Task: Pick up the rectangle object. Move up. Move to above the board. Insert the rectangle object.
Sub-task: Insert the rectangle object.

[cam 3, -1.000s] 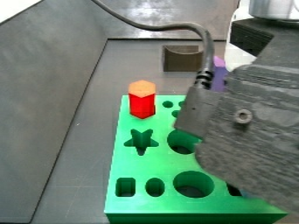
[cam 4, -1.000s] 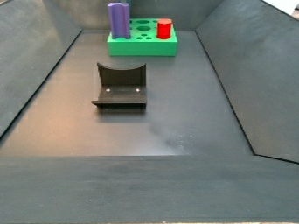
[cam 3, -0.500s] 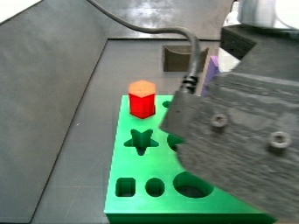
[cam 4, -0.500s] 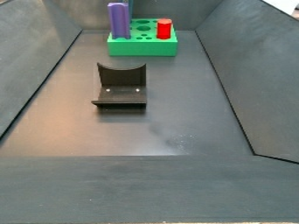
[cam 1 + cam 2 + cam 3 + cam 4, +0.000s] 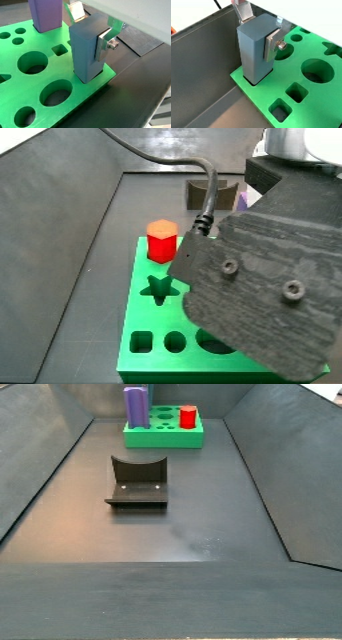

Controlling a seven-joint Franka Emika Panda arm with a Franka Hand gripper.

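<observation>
So the rectangle object (image 5: 85,50) is standing upright with its bottom end down in a hole right at a corner of the board (image 5: 30,102). Both wrist views show it there, the light-blue block sunk a little into the green slab, near the board's edge where the dark floor (image 5: 137,95) starts.

The pincer (image 5: 90,27) is over that same board corner, gripping the rectangle object up near the top. You can see one silver finger (image 5: 107,40) flat against the block's side, with a small bolt in it, and another plate (image 5: 243,11) poking up behind the block's top. Looks clamped on both sides, no gap I can make out.

The purple block (image 5: 45,14) stands upright in the board too, close by, apart from the blue one. In a side view the arm body (image 5: 267,288) fills the right part of the picture and hides the blue block entirely, but the red hexagonal peg (image 5: 162,240) is visible standing at the far end of the board, next to the star cut-out (image 5: 162,288).

In a side view from farther off, the board (image 5: 164,437) sits at the far end of the floor with the purple block (image 5: 136,406) and the red peg (image 5: 189,417) on it, and the fixture (image 5: 138,481) stands on the floor nearer the camera. I can't pick out the blue block or the pincer in that one.
</observation>
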